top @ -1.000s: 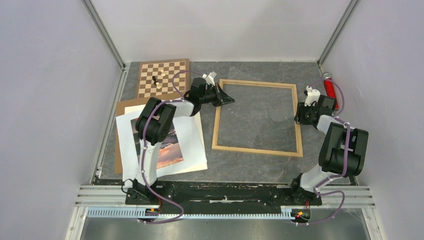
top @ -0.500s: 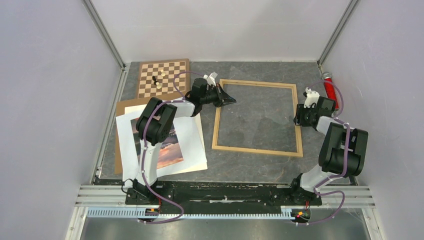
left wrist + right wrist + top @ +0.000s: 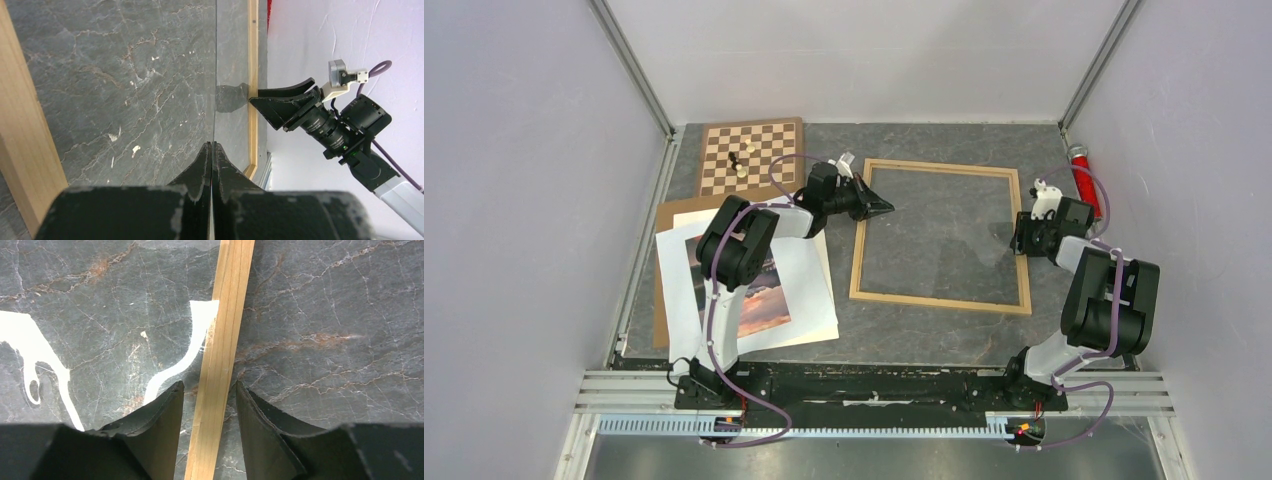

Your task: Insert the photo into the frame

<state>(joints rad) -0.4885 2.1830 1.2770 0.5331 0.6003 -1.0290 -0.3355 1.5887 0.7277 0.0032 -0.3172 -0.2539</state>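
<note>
Frame [image 3: 227,315] between jaws of right gripper [image 3: 209,386]

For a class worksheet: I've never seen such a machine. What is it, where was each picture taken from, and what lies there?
Two robot arms are bolted at the near edge of the table. One picture looks down from above; the others come from a camera on each wrist. On the table lie a wooden frame, a chessboard, and a sunset photo on white sheets over a brown board. The left arm has its jaws shut near the frame's left rail, holding the edge of a clear sheet. The right arm has its jaws straddling the right rail, with gaps either side.
</note>
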